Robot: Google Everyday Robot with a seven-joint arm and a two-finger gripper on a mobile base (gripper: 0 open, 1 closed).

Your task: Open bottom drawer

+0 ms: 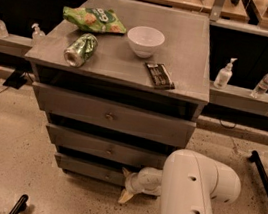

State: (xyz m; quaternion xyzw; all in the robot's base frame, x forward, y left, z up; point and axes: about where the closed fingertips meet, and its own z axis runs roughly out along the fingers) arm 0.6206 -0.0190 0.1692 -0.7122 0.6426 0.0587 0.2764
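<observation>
Grey wood cabinet (187,41) stands before you, and its bottom drawer (86,167) is the lowest, slimmest front, just above the floor. Your gripper (125,184) sits low at that drawer's right end, just beside the small knob, its fingers spread apart and gripping nothing. A white bowl (145,40) rests on top.

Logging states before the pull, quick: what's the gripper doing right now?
Gripper: open, holding nothing, at the bottom drawer front, right of its knob.
</observation>
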